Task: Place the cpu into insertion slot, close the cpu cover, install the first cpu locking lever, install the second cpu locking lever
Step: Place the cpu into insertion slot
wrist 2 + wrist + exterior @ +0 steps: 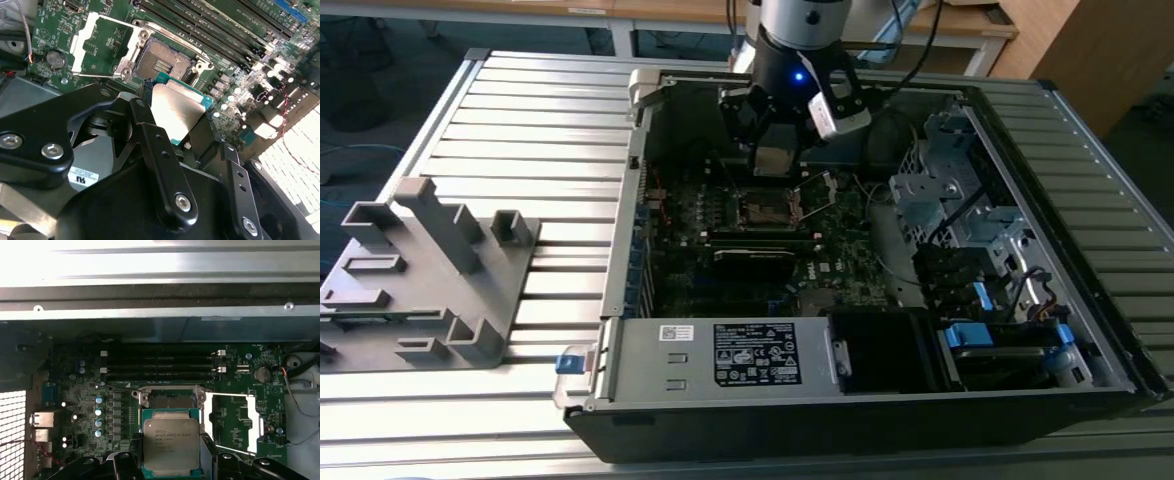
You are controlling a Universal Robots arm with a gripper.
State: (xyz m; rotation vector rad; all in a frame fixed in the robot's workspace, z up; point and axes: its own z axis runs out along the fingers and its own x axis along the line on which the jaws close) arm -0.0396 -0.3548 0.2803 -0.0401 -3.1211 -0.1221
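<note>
My gripper (774, 168) is shut on the cpu (774, 158), a flat square chip with a dull metallic top, and holds it in the air inside the open computer case. The insertion slot (767, 210) lies on the green motherboard just below and ahead of it, dark in the centre and uncovered. In both wrist views the cpu (171, 444) (177, 112) sits between my black fingers (150, 145), close beside the insertion slot (167, 400) (162, 62). The silvery cpu cover (235, 422) (102, 45) is flipped open to the side of the slot.
Long black memory slots (160, 365) run beside the socket. The case (720, 365) has metal walls all round, with drive bays and cables (961, 230) at the exterior view's right. A grey plastic fixture (427, 280) stands on the ribbed table at the exterior view's left.
</note>
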